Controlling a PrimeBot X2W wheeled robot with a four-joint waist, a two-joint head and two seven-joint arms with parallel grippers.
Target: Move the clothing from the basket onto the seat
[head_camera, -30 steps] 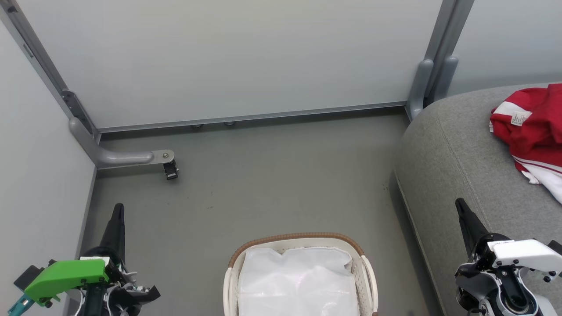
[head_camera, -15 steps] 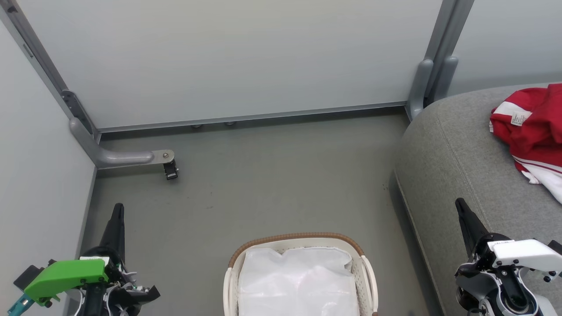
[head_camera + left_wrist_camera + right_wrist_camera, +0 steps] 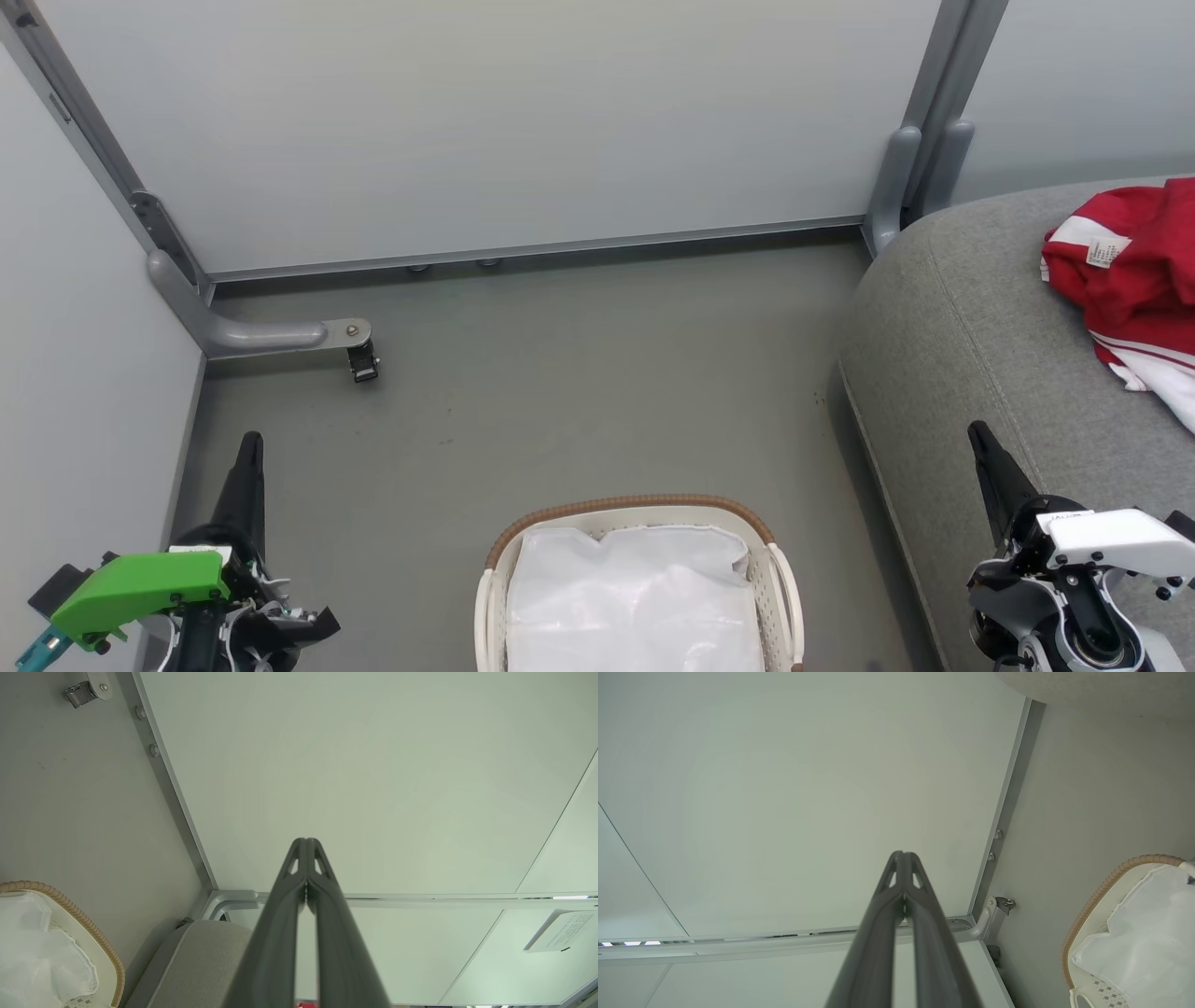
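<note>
Your L gripper [image 3: 250, 443] was found w/ fingers pressed together, nothing held; R gripper [image 3: 977, 431] same. Noted basket [image 3: 635, 505] btwn both grippers, white liner [image 3: 635, 597] inside. Clothing [image 3: 1134, 280] lay on seat [image 3: 962, 327], ahead-right of R gripper, well apart.

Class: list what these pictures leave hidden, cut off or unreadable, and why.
Head view: oval white perforated basket with brown woven-look rim, near end cut by the bottom edge; glossy white liner sheet hides its floor.
Head view: bright red-and-white clothing on the grey woven seat cushion runs off the right edge.
Head view: its small white label, print too small.
</note>
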